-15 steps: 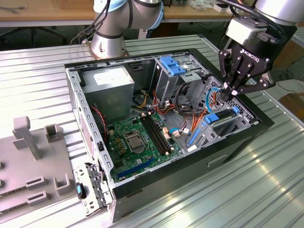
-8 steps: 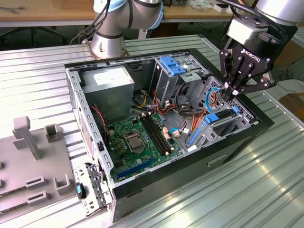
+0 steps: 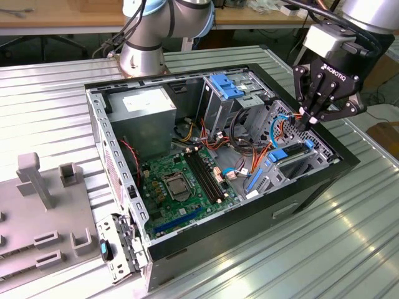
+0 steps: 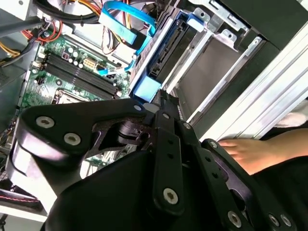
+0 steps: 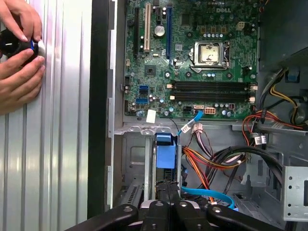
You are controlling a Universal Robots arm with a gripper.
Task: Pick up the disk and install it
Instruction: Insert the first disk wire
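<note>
Evidently the disk [image 5: 166, 155], a flat hard drive with a dark face and bright blue plastic side rails, stood on edge inside the grey sheet-metal drive bay [image 5: 134, 163], at the end of the case toward the exterior view's right. Most of its length was down between the bay's walls. The black jointed claw [image 3: 305, 123] had its fingers brought together, and their tips sat above the bay, clear of the disk's exposed blue end. They were neither pressed against it nor clamped around it. The pickup therefore seemed done, and the step in hand was the install, probably late in its course. Finishing it would call for a straight push along the bay's guides, without tilting the drive. It would also need to stay clear of the bundle of orange and red wires [image 5: 207, 161] and the light blue flat cable [image 4: 127, 19] just beside the bay. Beyond lay the green motherboard [image 5: 192, 57], all within the open black computer case [image 3: 349, 163] on the ribbed metal bench [image 3: 312, 249]. A person's hands [image 5: 19, 62] rested on the bench near the case, around a small dark object.
</note>
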